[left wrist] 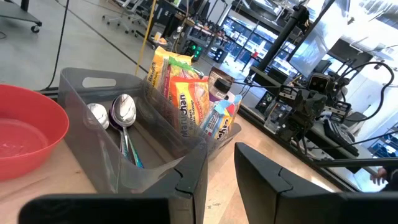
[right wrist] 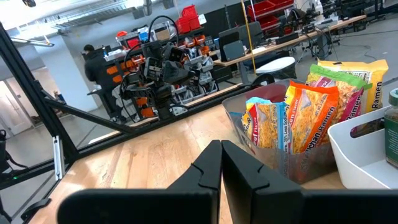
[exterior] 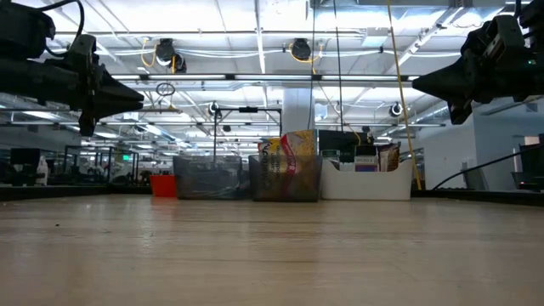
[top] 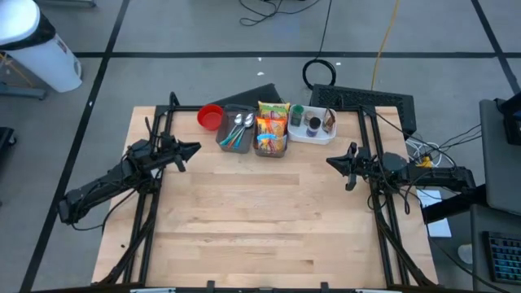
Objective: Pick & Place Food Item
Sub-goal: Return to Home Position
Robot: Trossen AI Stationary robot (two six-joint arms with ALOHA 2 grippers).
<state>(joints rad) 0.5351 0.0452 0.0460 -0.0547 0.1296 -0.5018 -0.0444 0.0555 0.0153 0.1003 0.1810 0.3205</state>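
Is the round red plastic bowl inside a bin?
No, the round red plastic bowl sits on the wooden table beside the dark spoon bin.

The table point(top: 260, 220) has a light wooden top. At the upper left of the high view, a white round container point(top: 37, 45) stands on the grey floor. Dark tape lines point(top: 244, 54) cross this floor. At the upper middle lies 1 coiled black cable point(top: 322, 72), and a yellow cable point(top: 384, 41) runs down just to its right. A keyboard point(top: 505, 256) shows at the lower right corner. In the right wrist view, a person in dark clothes point(right wrist: 94, 62) is at the upper left.
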